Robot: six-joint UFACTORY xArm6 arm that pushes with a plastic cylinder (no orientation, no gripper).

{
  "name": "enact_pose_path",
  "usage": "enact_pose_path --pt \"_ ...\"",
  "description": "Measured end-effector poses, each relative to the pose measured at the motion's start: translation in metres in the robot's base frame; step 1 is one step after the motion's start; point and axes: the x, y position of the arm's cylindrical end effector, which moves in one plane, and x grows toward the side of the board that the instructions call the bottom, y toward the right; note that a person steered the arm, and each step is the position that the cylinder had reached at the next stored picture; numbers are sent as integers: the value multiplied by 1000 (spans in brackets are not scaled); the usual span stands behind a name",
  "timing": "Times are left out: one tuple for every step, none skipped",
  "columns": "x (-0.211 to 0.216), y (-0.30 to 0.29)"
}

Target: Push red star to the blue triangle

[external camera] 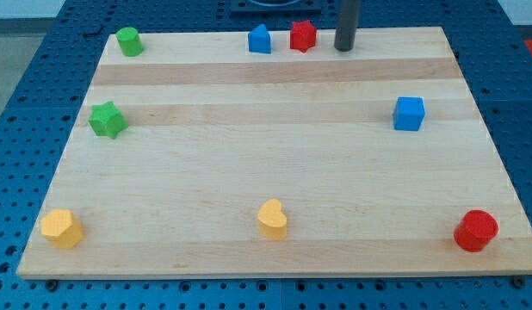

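The red star (303,36) lies near the top edge of the wooden board, a small gap to the right of the blue triangle (260,40). My tip (344,48) stands on the board just to the right of the red star, a short gap away and not touching it. The rod rises out of the view's top.
A green cylinder (128,40) is at the top left and a green star (107,119) at the left. A blue cube (409,113) is at the right. A yellow hexagon (61,228), a yellow heart (273,219) and a red cylinder (476,230) line the bottom.
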Motion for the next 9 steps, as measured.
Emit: enact_pose_path --pt "-6 -1" --pt "-23 -14" --pt "-43 -20" --pt "-44 -31" --pt "-44 -33" --pt "-43 -33" --pt "-40 -35" --pt "-31 -41" --pt "-24 -52"
